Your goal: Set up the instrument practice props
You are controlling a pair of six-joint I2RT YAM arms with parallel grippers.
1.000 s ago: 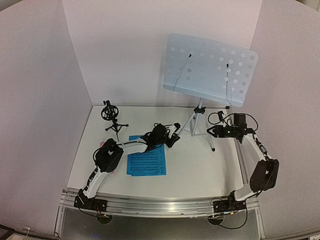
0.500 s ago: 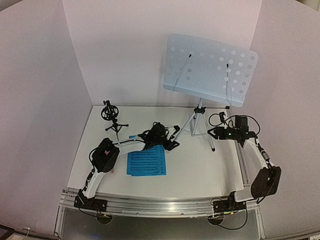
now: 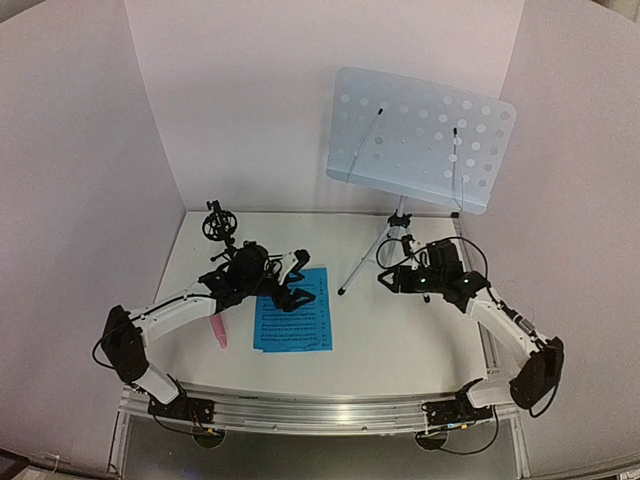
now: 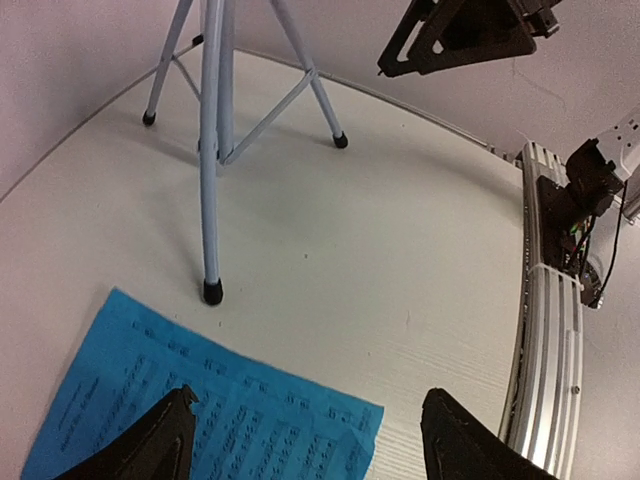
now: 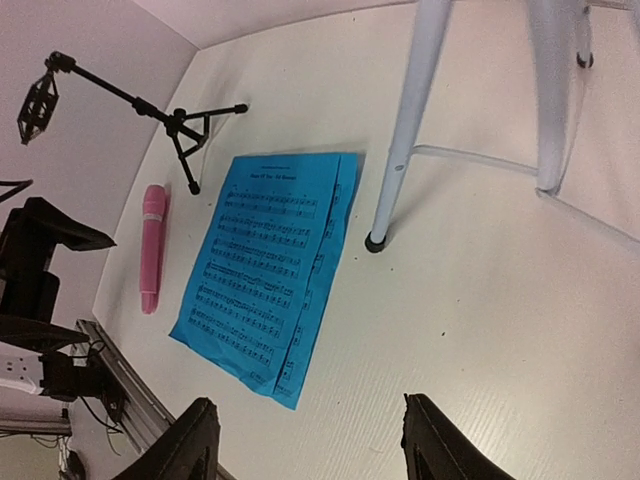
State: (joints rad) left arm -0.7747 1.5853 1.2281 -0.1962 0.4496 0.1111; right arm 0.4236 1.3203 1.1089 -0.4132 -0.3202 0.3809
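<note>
The pale blue perforated music stand point(image 3: 420, 138) rises on its silver tripod point(image 3: 394, 238) at the back right. Two overlapping blue sheet-music pages point(image 3: 293, 311) lie flat on the table, also in the right wrist view point(image 5: 262, 262). A pink microphone point(image 3: 217, 331) lies left of them. The small black mic holder point(image 3: 220, 228) stands behind it. My left gripper point(image 3: 299, 282) hovers open over the pages' far edge point(image 4: 140, 400), holding nothing. My right gripper point(image 3: 387, 280) is open beside the tripod's legs point(image 5: 408, 120), also empty.
White walls close in the table on three sides. A metal rail point(image 3: 320, 412) carrying the arm bases runs along the near edge. The left arm's elbow point(image 3: 120, 340) juts out to the far left. A tripod foot point(image 4: 212, 292) rests just beyond the pages.
My left gripper has opened and drawn back left from the tripod leg to above the pages. The right gripper has moved left, in front of the tripod. The pink microphone now shows.
</note>
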